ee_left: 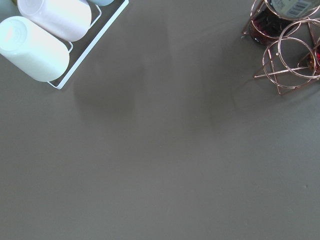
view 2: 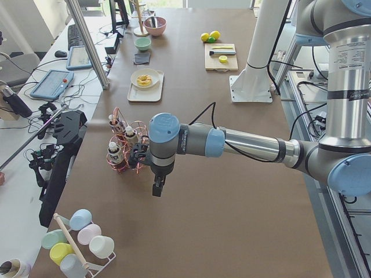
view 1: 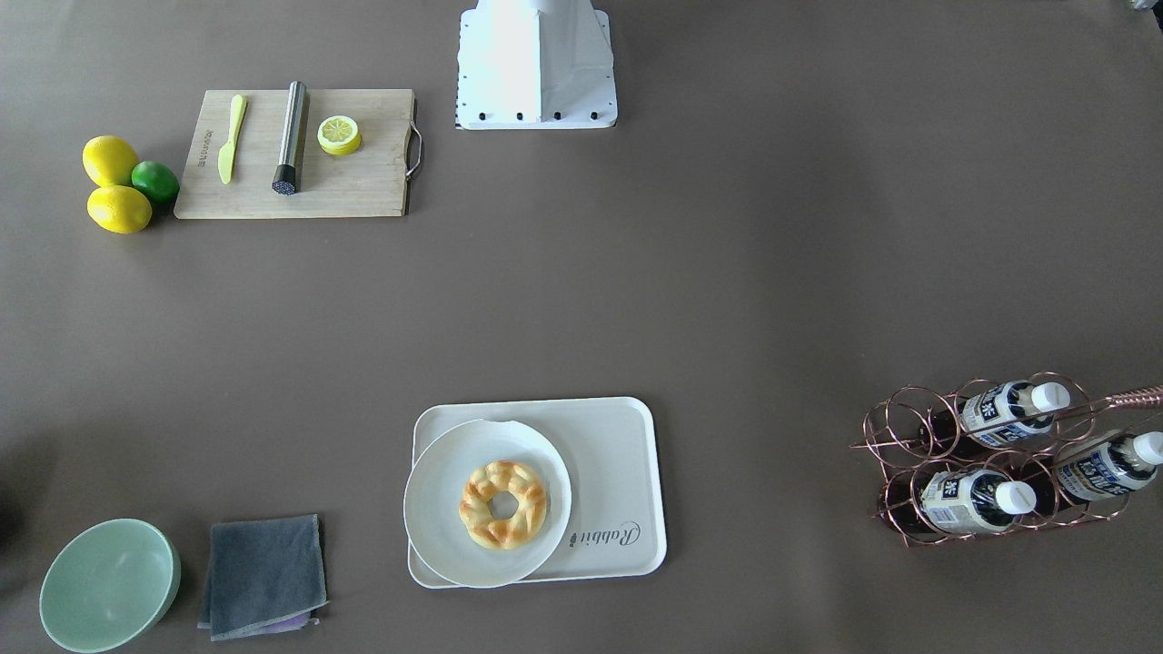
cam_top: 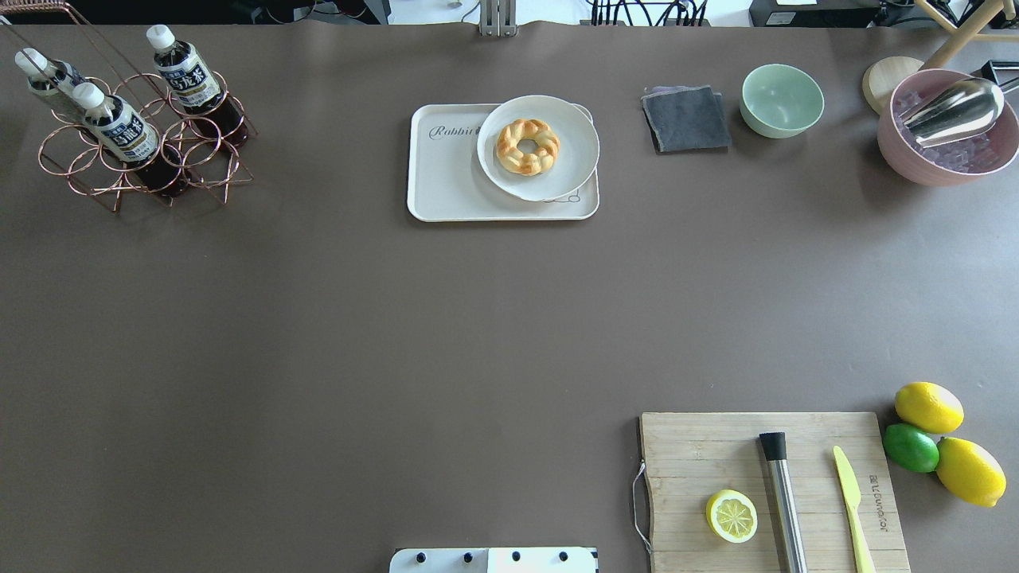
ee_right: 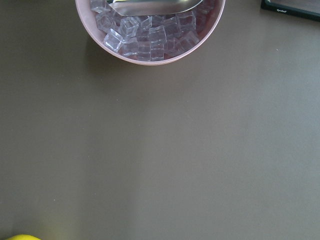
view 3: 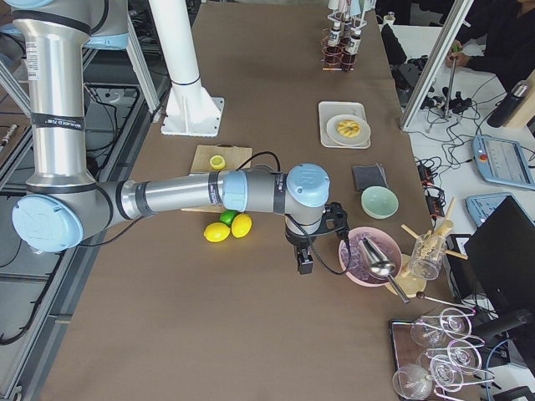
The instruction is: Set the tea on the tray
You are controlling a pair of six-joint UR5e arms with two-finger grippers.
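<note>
The left gripper (view 2: 156, 190) and right gripper (view 3: 305, 263) are hanging, openness untellable; beside the left, a copper-wire rack (view 1: 995, 454) is cradling the glossy tea (view 1: 977, 501), the rounded cream tray (view 1: 618, 454) well beyond.

In the front-facing view the plate (view 1: 436, 509) hid the left part of the tray (view 1: 618, 463); overhead, the cutting board (cam_top: 692, 454) ran off the bottom edge.

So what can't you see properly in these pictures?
- The left hand shows only in the exterior left view, too small to tell whether it is open or shut.
- The right hand is the same, showing only in the exterior right view.
- In the front-facing view, the plate with the doughnut covers much of the tray.
- The top edge of the left wrist view cuts off one tea bottle.
</note>
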